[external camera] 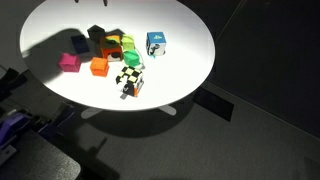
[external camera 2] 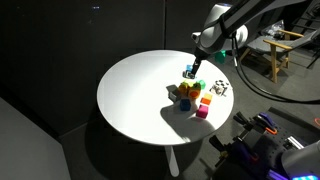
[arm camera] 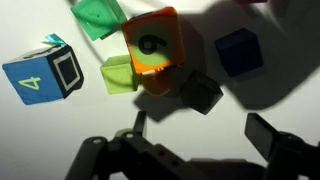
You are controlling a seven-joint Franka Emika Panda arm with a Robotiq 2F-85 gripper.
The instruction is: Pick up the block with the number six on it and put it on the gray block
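Observation:
In the wrist view the block with the number six [arm camera: 150, 45] is an orange cube with a yellowish face and a dark figure. It stands in the cluster beside a light green cube [arm camera: 118, 75] and a green one [arm camera: 100, 15]. A dull dark cube in shadow [arm camera: 195, 92], apparently the gray block, lies just below it, nearest my fingers. My gripper [arm camera: 203, 125] is open and empty above the table, short of these blocks. In an exterior view it [external camera 2: 196, 62] hovers over the far side of the cluster [external camera 2: 185, 93].
A blue block marked 4 [arm camera: 40, 80] [external camera 2: 189, 72] [external camera: 156, 43] sits apart. A dark blue cube [arm camera: 238, 50] is beside the cluster. A checkered cube [external camera: 130, 80], plain orange cube [external camera: 99, 67] and magenta cube [external camera: 70, 62] lie on the round white table [external camera: 190, 60].

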